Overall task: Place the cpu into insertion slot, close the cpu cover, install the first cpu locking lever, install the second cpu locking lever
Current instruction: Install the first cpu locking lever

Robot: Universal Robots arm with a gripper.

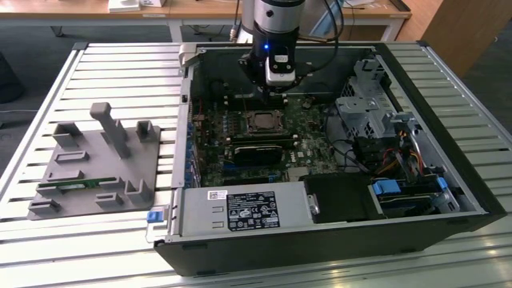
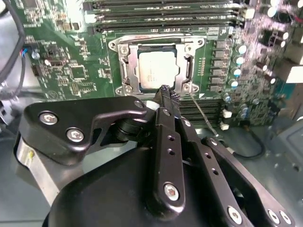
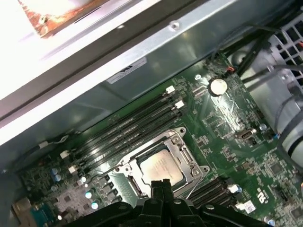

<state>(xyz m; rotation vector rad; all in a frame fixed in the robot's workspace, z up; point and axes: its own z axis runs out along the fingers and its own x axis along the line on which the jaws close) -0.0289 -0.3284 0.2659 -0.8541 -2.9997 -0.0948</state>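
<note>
The gripper (image 2: 165, 91) has its black fingers pressed together, tips just at the near rim of the slot (image 2: 156, 38). The chip (image 2: 158, 71), a pale silvery square, sits in that slot, the silver cover (image 2: 129, 71) seemingly flat around it, green board (image 2: 71, 71) beyond
</note>
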